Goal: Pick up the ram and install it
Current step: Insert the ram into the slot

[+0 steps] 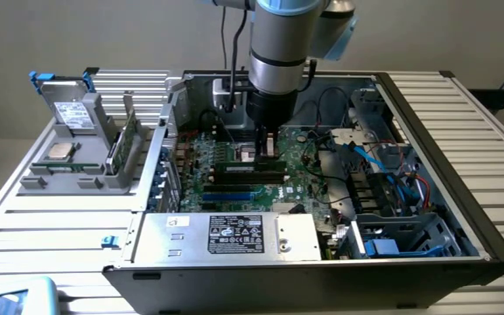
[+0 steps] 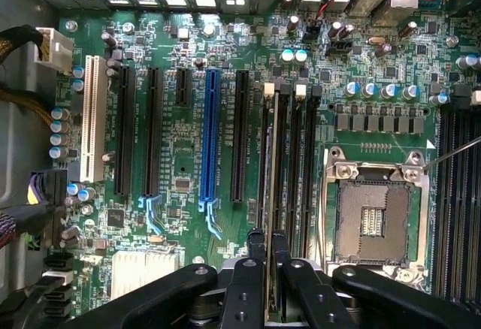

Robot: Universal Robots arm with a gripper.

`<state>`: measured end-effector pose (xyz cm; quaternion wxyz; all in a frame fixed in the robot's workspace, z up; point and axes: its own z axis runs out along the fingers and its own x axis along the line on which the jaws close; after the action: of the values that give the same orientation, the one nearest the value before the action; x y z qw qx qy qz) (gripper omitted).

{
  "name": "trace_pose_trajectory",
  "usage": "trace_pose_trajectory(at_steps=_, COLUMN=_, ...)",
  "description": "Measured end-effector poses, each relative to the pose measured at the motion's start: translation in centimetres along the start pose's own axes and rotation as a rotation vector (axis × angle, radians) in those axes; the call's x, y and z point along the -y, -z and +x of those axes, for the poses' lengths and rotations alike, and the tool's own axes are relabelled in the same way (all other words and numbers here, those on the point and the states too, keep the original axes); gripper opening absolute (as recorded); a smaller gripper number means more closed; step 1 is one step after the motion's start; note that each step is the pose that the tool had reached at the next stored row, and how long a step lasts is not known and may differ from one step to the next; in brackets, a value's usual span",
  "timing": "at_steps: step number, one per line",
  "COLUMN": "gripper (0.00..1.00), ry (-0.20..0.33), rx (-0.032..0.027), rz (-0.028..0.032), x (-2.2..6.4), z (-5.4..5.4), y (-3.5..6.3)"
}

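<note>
Wrist view, ram (image 2: pixel 275 165) edge-on, clamped between jaws

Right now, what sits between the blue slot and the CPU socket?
Wrist view: a black expansion slot, then memory slots, the gripper holding the ram at one.

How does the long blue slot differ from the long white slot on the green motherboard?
The long blue slot is narrower, sits mid-board between black slots and ends in a pale blue clip. The long white slot is broader, lies at the green motherboard's edge and shows no such clip. Both are empty and run parallel.
</note>
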<state>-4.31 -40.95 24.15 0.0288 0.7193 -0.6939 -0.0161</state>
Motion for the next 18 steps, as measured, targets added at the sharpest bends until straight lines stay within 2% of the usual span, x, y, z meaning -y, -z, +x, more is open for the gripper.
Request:
trace_pose_trajectory(at_steps=12, gripper=0.15, ry=0.004, rx=-0.0005, rz=0.0041, x=-0.08, z=0.0, y=-1.00)
trace_pose_trajectory(at_steps=18, gripper=0.15, ry=0.004, rx=-0.0006, rz=0.0063, x=-0.11, z=-0.2, y=-1.20)
